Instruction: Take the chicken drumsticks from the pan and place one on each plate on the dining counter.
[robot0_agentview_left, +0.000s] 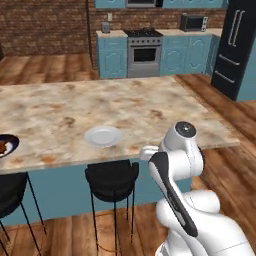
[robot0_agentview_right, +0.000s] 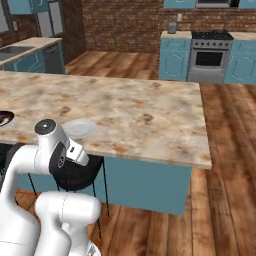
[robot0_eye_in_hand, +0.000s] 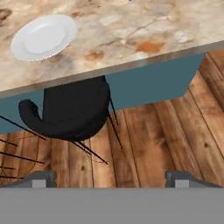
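Brick-walled kitchen, beige marbled stone dining counter (robot0_agentview_left: 60, 120). Far left edge: dark round pan (robot0_agentview_left: 9, 145) holding orange-brown drumsticks (robot0_agentview_left: 4, 147). Midway: empty white round plate (robot0_agentview_left: 103, 136), awaiting drumstick. Two-finger gripper (robot0_eye_in_hand: 111, 178) spread wide, empty, over black stool (robot0_eye_in_hand: 70, 109).

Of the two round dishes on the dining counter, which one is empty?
The white plate above the black stool is empty. The dark dish at the counter's left end holds brownish food.

My arm (robot0_agentview_left: 182, 165) is showing glossy white rounded shells, dark bands at the joints, and a grey cap (robot0_agentview_left: 186, 129) on top.
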